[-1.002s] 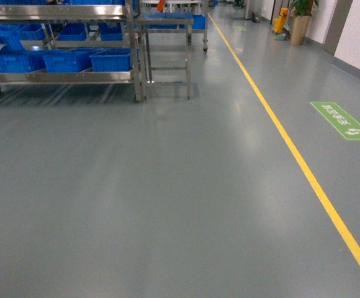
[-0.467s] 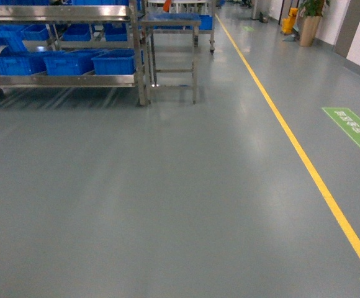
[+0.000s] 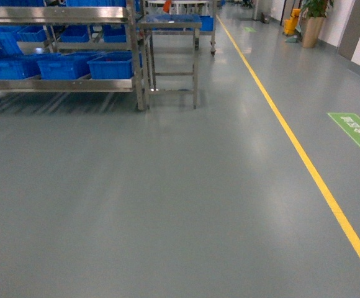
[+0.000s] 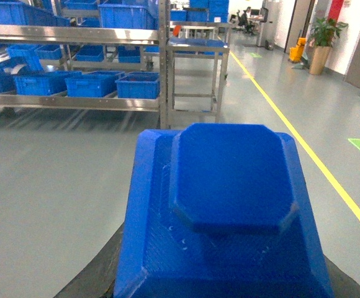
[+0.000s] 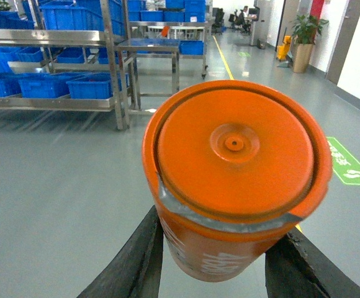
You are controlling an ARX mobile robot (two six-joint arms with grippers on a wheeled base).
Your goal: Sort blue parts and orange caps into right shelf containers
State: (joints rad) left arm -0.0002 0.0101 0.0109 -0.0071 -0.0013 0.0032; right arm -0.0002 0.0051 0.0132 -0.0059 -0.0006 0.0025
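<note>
Since a second ago the head view has swung left: the shelf (image 3: 62,84) sits further right and lower, the green floor sign (image 3: 357,132) nearer the right edge. Far left, blue crates (image 3: 112,65) line the steel shelf, with a small steel table (image 3: 171,25) just right of it. Open grey floor (image 3: 167,198) lies between the robot and the shelf. A yellow line (image 3: 304,161) runs along the right. The left gripper (image 4: 223,273) is clamped on a blue part (image 4: 226,186); the right gripper (image 5: 214,261) is clamped on an orange object (image 5: 236,161).
</note>
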